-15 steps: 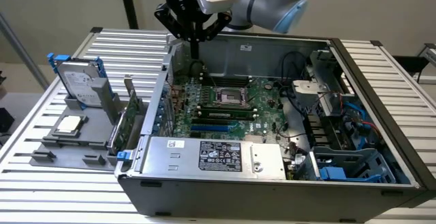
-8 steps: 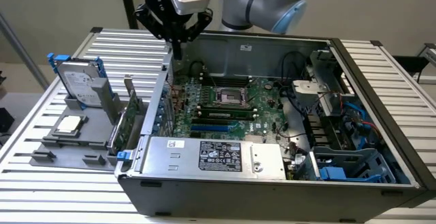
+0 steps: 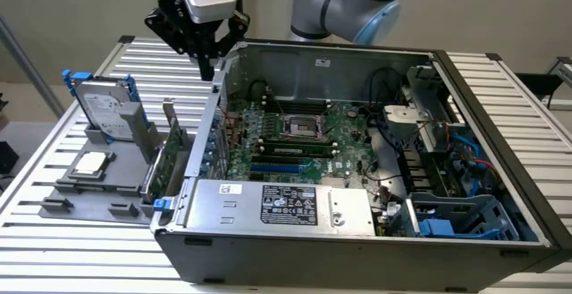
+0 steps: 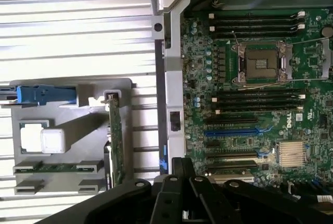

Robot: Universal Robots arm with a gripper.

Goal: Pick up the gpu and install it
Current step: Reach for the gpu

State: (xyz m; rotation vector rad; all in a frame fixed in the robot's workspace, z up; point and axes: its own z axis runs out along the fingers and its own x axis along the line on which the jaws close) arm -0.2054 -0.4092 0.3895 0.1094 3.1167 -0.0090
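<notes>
The gpu (image 3: 170, 157) is a thin green card with a metal end bracket. It stands on edge in a grey holder (image 3: 98, 200) just outside the computer case, at the exterior view's left. The wrist view shows the gpu (image 4: 115, 140) edge-on between the holder and the case wall. My gripper (image 3: 207, 71) hangs shut and holds nothing, above the case's wall and farther back than the gpu. Its dark fingers (image 4: 179, 169) sit over the case edge. The open case (image 3: 500, 173) shows the motherboard (image 3: 304, 133) with a blue slot (image 4: 231, 131).
A silver hard drive (image 3: 103, 106) with blue rails stands upright in the holder beside the gpu. A small square CPU chip (image 3: 90, 163) lies in front of it. The power supply (image 3: 286, 203) fills the case's near side. Everything rests on a slatted metal table (image 3: 53, 240).
</notes>
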